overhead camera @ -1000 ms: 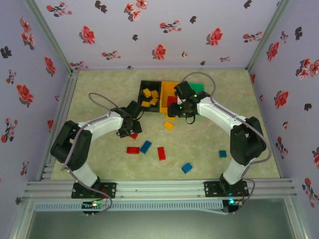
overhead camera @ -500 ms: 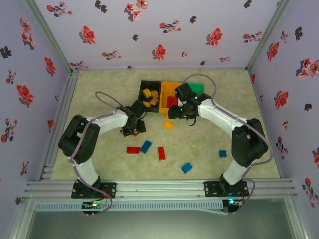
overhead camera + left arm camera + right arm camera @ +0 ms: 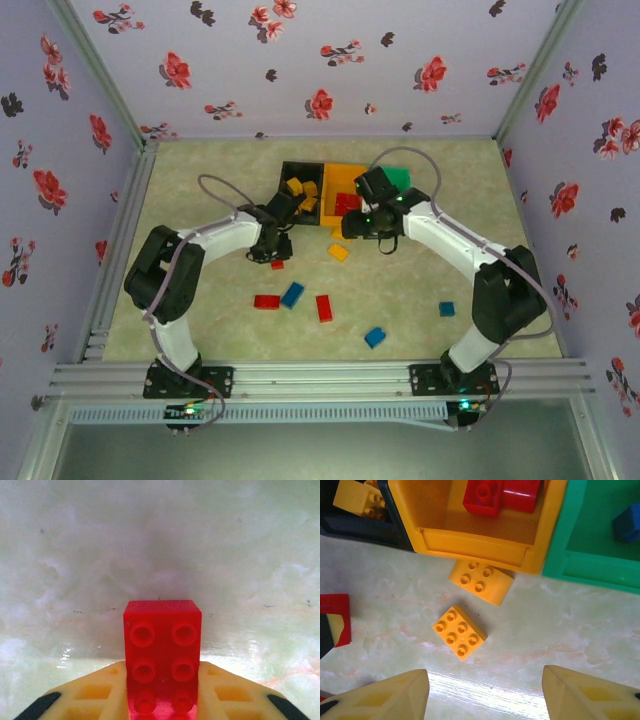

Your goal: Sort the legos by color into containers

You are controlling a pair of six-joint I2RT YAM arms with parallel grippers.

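Yellow legos point(image 3: 300, 190) fill the black bin point(image 3: 284, 172), red ones point(image 3: 347, 203) the orange bin point(image 3: 337, 180); a red lego point(image 3: 162, 635) sits gripped in the left pincer point(image 3: 162, 702).

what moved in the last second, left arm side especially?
The left gripper, shut on a red brick, moved away from the arm bases toward the bins and slightly right, carrying the brick along. The right arm's elbow swung a little outward, while the right gripper stayed open in front of the orange bin. The loose bricks and the bins did not move.
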